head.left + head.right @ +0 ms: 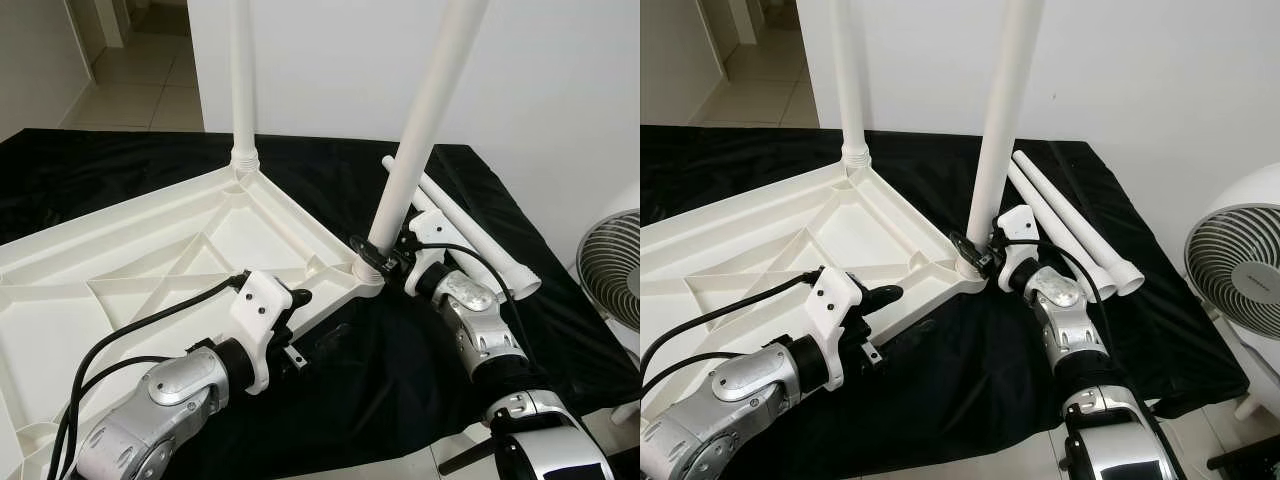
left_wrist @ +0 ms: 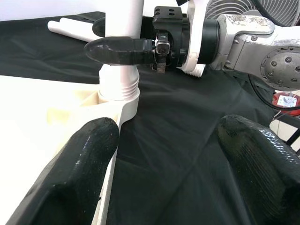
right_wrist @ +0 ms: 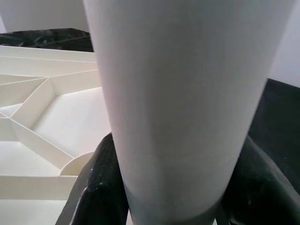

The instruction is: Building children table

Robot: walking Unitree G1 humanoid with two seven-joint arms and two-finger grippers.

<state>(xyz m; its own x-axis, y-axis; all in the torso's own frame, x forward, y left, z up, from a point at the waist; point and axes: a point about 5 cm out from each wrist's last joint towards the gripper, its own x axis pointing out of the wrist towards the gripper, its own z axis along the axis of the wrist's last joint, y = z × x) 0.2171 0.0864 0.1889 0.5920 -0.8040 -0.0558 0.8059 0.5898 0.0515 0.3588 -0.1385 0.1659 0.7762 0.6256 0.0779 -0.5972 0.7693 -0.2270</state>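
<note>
A white plastic tabletop (image 1: pixel 150 260) lies upside down on black cloth. One white leg (image 1: pixel 243 80) stands upright in its far corner socket. A second leg (image 1: pixel 425 110) stands tilted in the near right corner socket (image 1: pixel 366 272). My right gripper (image 1: pixel 378 258) is shut on this leg just above the socket, and the leg (image 3: pixel 183 93) sits between its black fingers (image 3: pixel 101 183). My left gripper (image 1: pixel 315 318) is open at the tabletop's near edge, left of that socket. One finger (image 2: pixel 75 173) hovers above the tabletop, the other over the cloth. Two loose legs (image 1: pixel 470 230) lie on the cloth at the right.
The black cloth (image 1: pixel 400 400) covers the surface and drops off at the front and right edges. A white fan (image 1: pixel 1240 270) stands to the right. A white wall (image 1: pixel 1140 70) rises behind, and a tiled floor (image 1: pixel 140 80) leads off at the far left.
</note>
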